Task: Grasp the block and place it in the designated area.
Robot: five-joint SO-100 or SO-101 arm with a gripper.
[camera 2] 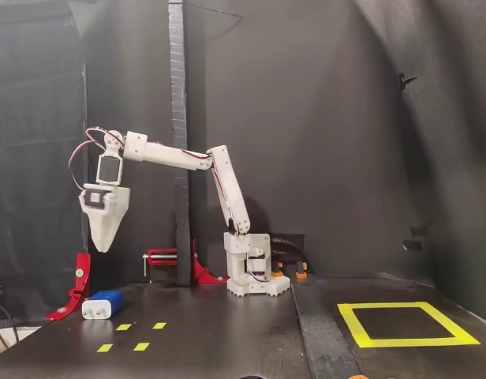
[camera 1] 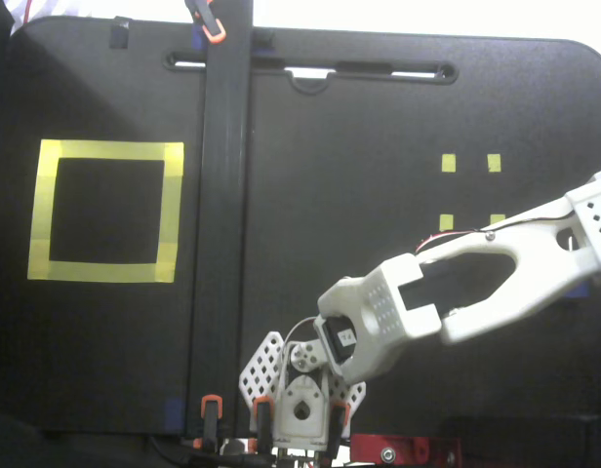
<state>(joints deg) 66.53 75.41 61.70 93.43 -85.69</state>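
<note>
The block [camera 2: 102,305] is small and dark blue with a pale end. It lies on the black table at the far left of the side fixed view. My gripper [camera 2: 103,248] hangs point-down well above it and apart from it. It shows as one solid white wedge, so the gap between its jaws is hidden. In the top fixed view the forearm [camera 1: 476,278] runs off the right edge, the gripper is out of frame, and only a blue sliver of the block [camera 1: 578,290] shows. The designated area [camera 2: 401,343] [camera 1: 110,151] is a yellow tape square on the opposite side.
Small yellow tape squares [camera 2: 140,346] [camera 1: 448,163] mark the table just in front of the block. A red clamp [camera 2: 77,283] stands beside the block on the left. A dark upright post [camera 2: 177,118] and strip [camera 1: 225,195] separate the two halves. The arm's base [camera 2: 255,278] sits at the back centre.
</note>
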